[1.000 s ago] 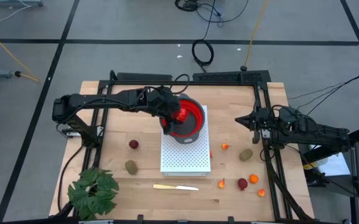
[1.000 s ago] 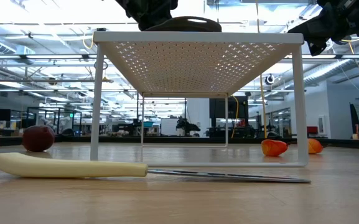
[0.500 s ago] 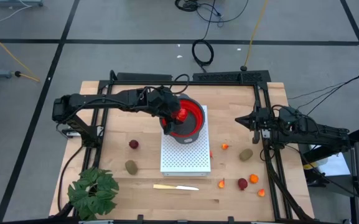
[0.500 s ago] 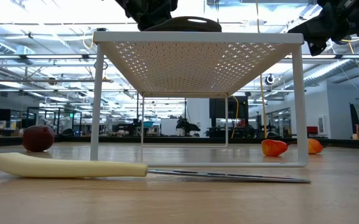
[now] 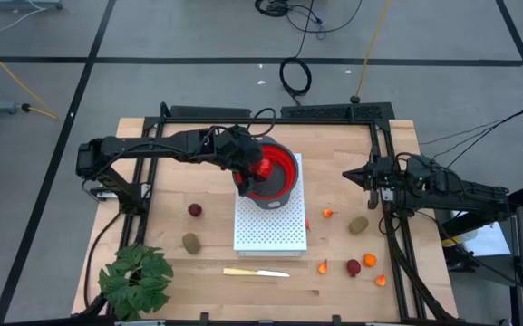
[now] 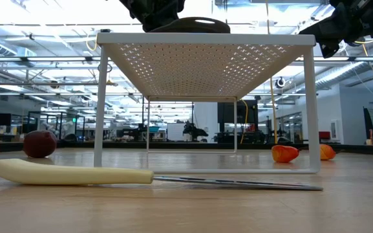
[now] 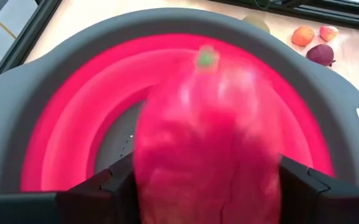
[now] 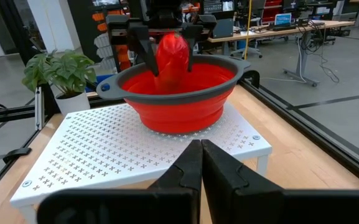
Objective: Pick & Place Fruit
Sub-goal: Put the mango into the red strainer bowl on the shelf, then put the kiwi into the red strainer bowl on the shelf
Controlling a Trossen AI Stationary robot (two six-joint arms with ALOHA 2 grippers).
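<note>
I see a red-orange fruit (image 8: 172, 53) over a red bowl (image 8: 179, 93) with grey rim, on a white perforated shelf (image 5: 270, 228). Pale wood desk (image 5: 188, 276), yellow-handled knife (image 6: 70, 173), green plant (image 5: 136, 279).

Left gripper (image 5: 259, 169) part open, right gripper (image 5: 345, 176) closed.

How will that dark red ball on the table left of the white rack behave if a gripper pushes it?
The dark red ball looks round and rests free on the flat wooden table, so it would probably roll away. Being small and smooth-looking, it might slip from a closing gripper unless gripped across its centre.
</note>
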